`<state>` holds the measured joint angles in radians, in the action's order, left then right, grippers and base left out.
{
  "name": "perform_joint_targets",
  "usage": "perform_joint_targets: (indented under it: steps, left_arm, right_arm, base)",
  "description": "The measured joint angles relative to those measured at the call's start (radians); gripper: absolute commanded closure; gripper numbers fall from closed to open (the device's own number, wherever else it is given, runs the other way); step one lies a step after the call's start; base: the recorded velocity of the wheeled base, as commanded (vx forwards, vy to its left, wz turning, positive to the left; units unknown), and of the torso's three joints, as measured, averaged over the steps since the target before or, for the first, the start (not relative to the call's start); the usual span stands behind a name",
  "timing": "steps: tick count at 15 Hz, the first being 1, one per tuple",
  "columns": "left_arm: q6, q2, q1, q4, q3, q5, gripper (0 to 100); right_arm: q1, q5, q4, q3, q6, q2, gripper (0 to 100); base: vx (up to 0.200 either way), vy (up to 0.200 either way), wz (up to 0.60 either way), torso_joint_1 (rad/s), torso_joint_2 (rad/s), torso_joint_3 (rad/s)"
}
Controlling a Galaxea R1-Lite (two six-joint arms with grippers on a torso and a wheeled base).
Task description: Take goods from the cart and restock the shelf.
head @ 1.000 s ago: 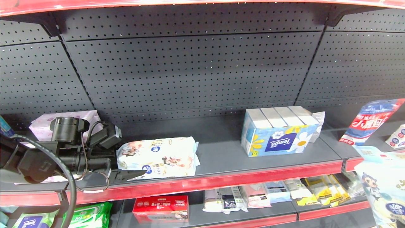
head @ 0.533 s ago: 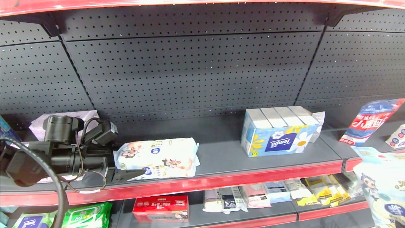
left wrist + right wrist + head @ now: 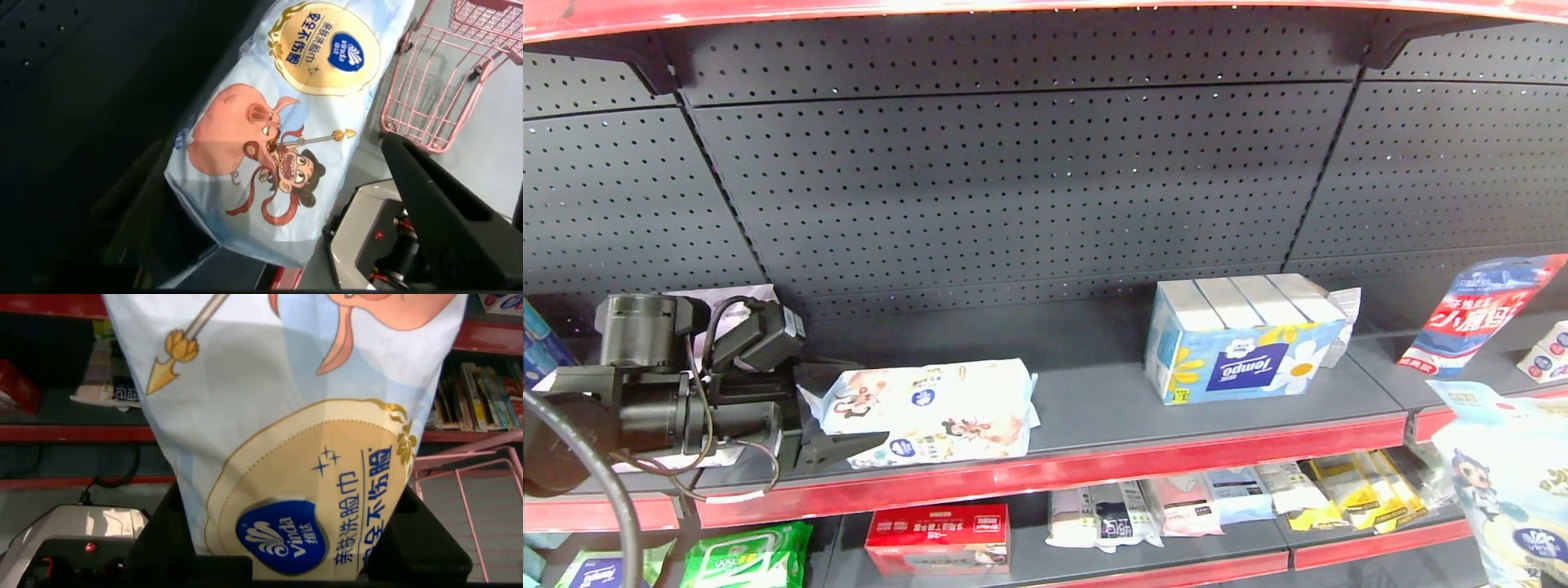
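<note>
The left tool, jaws apart, is drawing back leftward along the pack, which lies on the shelf, so that one looks placed; the right tool grips a second pack, not yet shelved.

Shelf: dark grey perforated back panel, red front lip. Wipes pack, 7 o'clock: white-blue, cartoon print. Tissue multipack, 3 o'clock: blue with white-yellow daisies. Held pack: pale blue, gold-rimmed medallion. Cart: pink wire
</note>
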<state>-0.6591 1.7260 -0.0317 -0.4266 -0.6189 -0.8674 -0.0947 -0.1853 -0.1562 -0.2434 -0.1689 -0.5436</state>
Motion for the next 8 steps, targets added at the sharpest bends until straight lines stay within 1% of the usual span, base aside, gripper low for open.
perform_joint_targets:
  steps: [3, 8]
  left_arm:
    - [0.0, -0.01, -0.005, 0.0, -0.008, -0.001, 0]
    - [0.004, -0.034, -0.034, -0.006, -0.024, -0.005, 0]
  right_arm:
    - [0.0, 0.001, 0.0, 0.0, 0.0, 0.0, 100]
    - [0.0, 0.003, 0.0, 0.001, 0.0, 0.0, 100]
  base:
    - [0.0, 0.0, 0.0, 0.0, 0.0, 0.0]
    - [0.0, 0.0, 0.0, 0.0, 0.0, 0.0]
